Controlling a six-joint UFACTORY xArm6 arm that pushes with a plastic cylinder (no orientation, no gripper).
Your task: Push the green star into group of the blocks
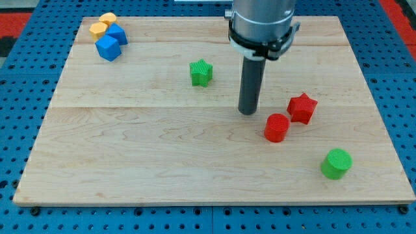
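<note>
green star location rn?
Green star sits upper-centre on the board, alone; my tip is to its lower right, the blue/orange group far at upper left.

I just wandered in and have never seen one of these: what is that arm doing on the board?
It pushes blocks with a rod. My tip rests on the wooden board, right of the green star and not touching it. A red cylinder and red star sit beside the tip; blue and orange blocks cluster at the top left.

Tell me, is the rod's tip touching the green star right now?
No, my tip sits apart from the green star, toward the view's right.
</note>
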